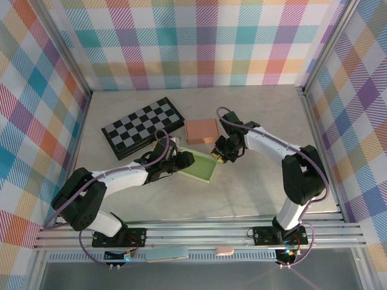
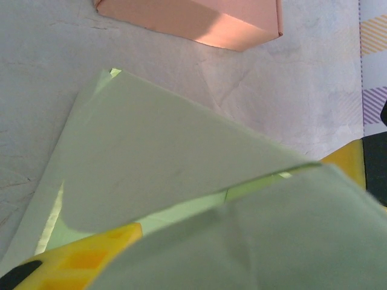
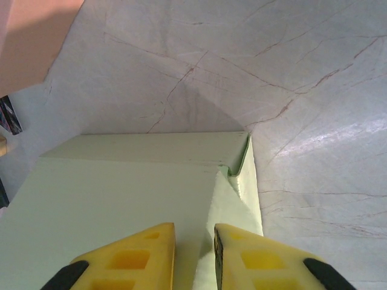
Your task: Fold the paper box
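Observation:
The pale green paper box [image 1: 201, 166] lies flat and partly folded in the middle of the table. My left gripper [image 1: 183, 161] is at its left end. In the left wrist view its yellow fingers [image 2: 84, 257] stand wide apart, open, with a raised green flap [image 2: 181, 157] running between them and a second flap covering the near side. My right gripper [image 1: 218, 155] is at the box's far right corner. Its fingers [image 3: 145, 254] straddle the upright side wall [image 3: 233, 205], open a little, with a gap showing beside the wall. The folded corner [image 3: 239, 163] is just ahead.
A salmon-coloured closed box [image 1: 201, 130] sits just behind the green one, also seen as the salmon box [image 2: 199, 21] in the left wrist view. A folded checkerboard [image 1: 143, 127] lies at the back left. Checked walls enclose the table on three sides.

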Controlling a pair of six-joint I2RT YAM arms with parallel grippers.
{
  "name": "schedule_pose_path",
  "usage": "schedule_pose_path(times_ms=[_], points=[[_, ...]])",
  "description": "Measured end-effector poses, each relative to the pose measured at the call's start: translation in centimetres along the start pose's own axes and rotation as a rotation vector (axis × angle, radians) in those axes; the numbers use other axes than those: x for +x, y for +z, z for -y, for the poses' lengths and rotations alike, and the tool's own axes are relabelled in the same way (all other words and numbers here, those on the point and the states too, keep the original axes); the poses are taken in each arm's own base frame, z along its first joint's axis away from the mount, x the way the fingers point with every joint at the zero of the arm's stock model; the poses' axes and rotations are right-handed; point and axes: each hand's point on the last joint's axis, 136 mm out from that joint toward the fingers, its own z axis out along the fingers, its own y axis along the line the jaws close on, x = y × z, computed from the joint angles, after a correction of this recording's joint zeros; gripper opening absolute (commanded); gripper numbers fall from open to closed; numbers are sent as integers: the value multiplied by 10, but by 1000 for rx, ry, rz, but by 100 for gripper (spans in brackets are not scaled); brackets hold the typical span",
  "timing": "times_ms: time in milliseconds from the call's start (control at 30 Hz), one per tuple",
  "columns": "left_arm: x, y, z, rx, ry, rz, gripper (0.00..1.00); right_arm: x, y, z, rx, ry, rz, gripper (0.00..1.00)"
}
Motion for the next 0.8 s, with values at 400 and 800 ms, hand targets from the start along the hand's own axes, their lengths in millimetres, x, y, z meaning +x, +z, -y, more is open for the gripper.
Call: schedule_pose_path(times_ms=[400, 800], points=[[3, -10, 7, 16, 6, -8, 40, 1, -1, -2, -6, 26, -6, 24], [20, -19, -21, -73, 147, -25, 66, 1, -1, -2, -8, 35, -9, 24]])
